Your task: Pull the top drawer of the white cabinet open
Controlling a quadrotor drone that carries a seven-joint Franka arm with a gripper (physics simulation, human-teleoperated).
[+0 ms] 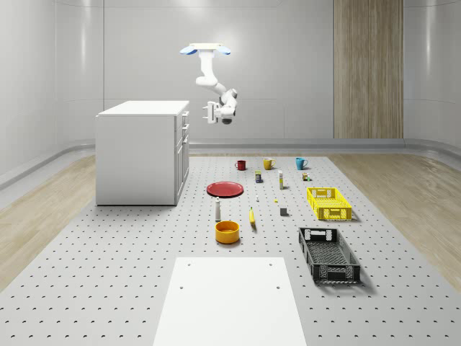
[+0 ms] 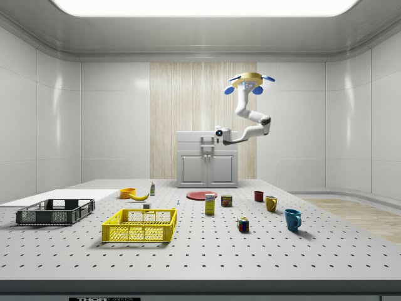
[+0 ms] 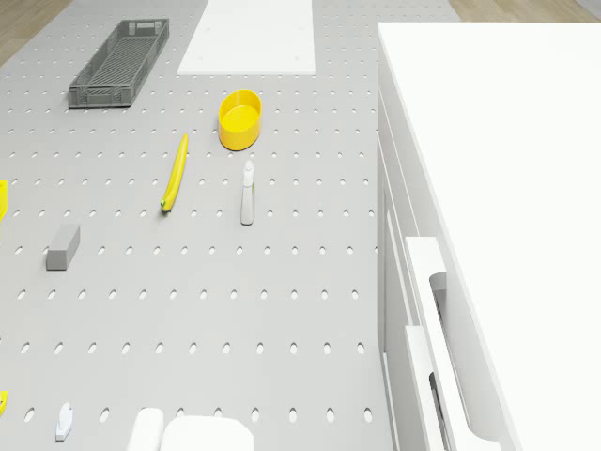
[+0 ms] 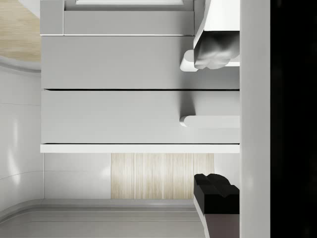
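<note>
The jaws stand apart, the fingers (image 4: pixel 213 52) one above the other in the world, and in the wrist view the handle (image 4: pixel 208 121) of the top drawer (image 4: pixel 114 116) lies level with the gap between them. The gripper (image 1: pixel 209 112) sits just above centre in the whole-scene view, pointing at the front of the white cabinet (image 1: pixel 137 155) at centre left, near it but not touching. The drone (image 1: pixel 207 49) hovers at upper centre, over the floor before that front. The step in hand looks like the approach. To do it well, I would hold this height, go straight in until the bar sits deep between the fingers, close firmly, then pull squarely away from the front.
</note>
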